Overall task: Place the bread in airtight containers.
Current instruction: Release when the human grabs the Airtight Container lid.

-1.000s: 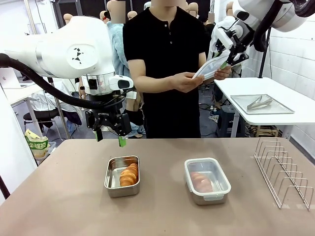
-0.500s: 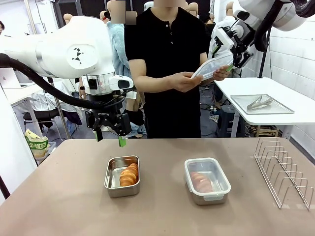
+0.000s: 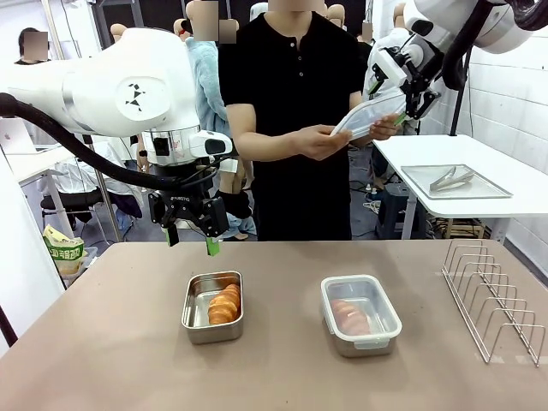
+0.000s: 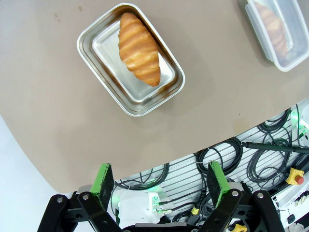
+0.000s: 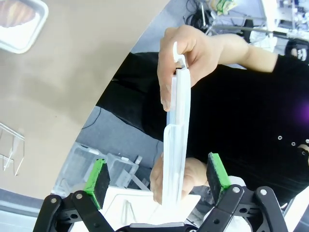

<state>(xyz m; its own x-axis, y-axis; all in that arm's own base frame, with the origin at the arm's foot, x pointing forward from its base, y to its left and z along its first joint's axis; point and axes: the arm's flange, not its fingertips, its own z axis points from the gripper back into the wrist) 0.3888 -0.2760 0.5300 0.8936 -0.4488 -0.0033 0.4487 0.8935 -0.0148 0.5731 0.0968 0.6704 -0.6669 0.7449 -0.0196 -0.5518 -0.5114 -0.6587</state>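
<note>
At frame centre, table: open steel pan holds one bread roll; the lidded container to its right holds another roll.
Upper right: person's hands hold a clear lid edge-on.
Right gripper: jaws spread, either side of the lid, pads apart from it.
Left gripper: jaws spread, empty, hanging above the open pan.

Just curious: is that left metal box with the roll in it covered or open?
Open. The left container has no lid; the bread lies bare inside, unlike the lidded container.
</note>
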